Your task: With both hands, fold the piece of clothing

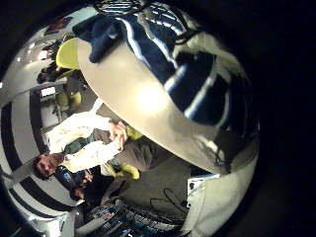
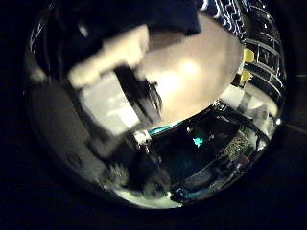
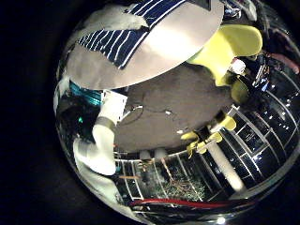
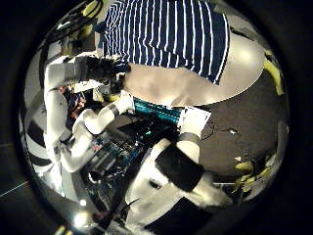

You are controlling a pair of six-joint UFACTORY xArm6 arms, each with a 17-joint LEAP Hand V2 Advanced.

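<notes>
The striped garment (image 4: 166, 39) lies on the table (image 4: 201, 86), spread over one part of it and reaching its rim. The rest of the tabletop is bare. From the left little finger side palm view the cloth (image 1: 163, 54) looks rumpled, not flat, with one edge bunched up near the table rim (image 1: 148, 104).

Neither palm camera is filled by the cloth. All but the left thumb side palm view take in much of the table and the floor around it, so you can judge both palms to be well apart from the garment and holding none of it. In the right thumb side palm view a robot hand (image 4: 96, 69) on its arm sits near the garment's edge. You cannot tell which hand it is, nor whether it touches the cloth.

Parts of the left robot hand (image 2: 110, 57) cross its own thumb side view, and parts of the right robot hand (image 3: 101, 141) show at the edge of its little finger side view. In neither can you tell whether the fingers are spread or curled.

You are most likely at the reach-in step, with no fold clearly made. Your next move calls for bringing both hands down to one edge of the garment, one near each corner, and pinching the cloth there. Lift both sides evenly so the bunched edge doesn't drag.
</notes>
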